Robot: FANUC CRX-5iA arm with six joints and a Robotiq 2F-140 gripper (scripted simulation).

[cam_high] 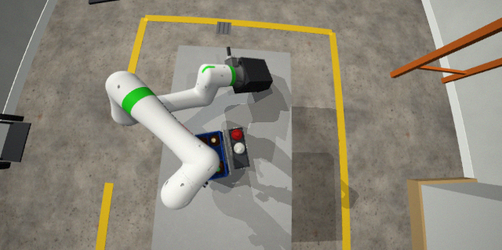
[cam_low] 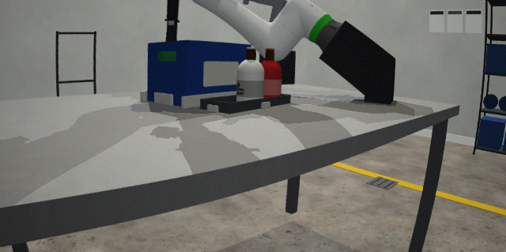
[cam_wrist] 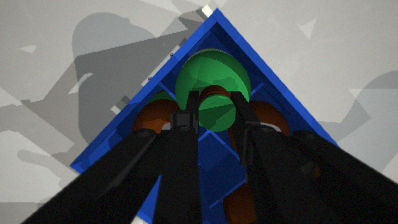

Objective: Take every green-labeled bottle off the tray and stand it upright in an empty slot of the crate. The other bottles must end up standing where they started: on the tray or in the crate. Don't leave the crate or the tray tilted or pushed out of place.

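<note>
My gripper (cam_wrist: 214,106) is shut on the neck of the green bottle (cam_wrist: 214,80), which stands low inside a corner slot of the blue crate (cam_wrist: 212,145). In the side view the fingers (cam_low: 171,27) reach straight down into the crate (cam_low: 194,70), and green shows through its side window (cam_low: 167,56). From above, the arm hides most of the crate (cam_high: 215,149) and the gripper. Brown-capped bottles (cam_wrist: 155,115) stand in neighbouring slots. A red bottle (cam_high: 236,134) and a white bottle (cam_high: 238,148) stand upright on the dark tray (cam_high: 236,154) right of the crate.
The tray (cam_low: 245,102) lies flat against the crate's side, with the white bottle (cam_low: 250,76) and the red bottle (cam_low: 272,74) on it. The robot's black base (cam_high: 252,74) stands at the table's far end. A shelf rack (cam_low: 492,86) stands off the table.
</note>
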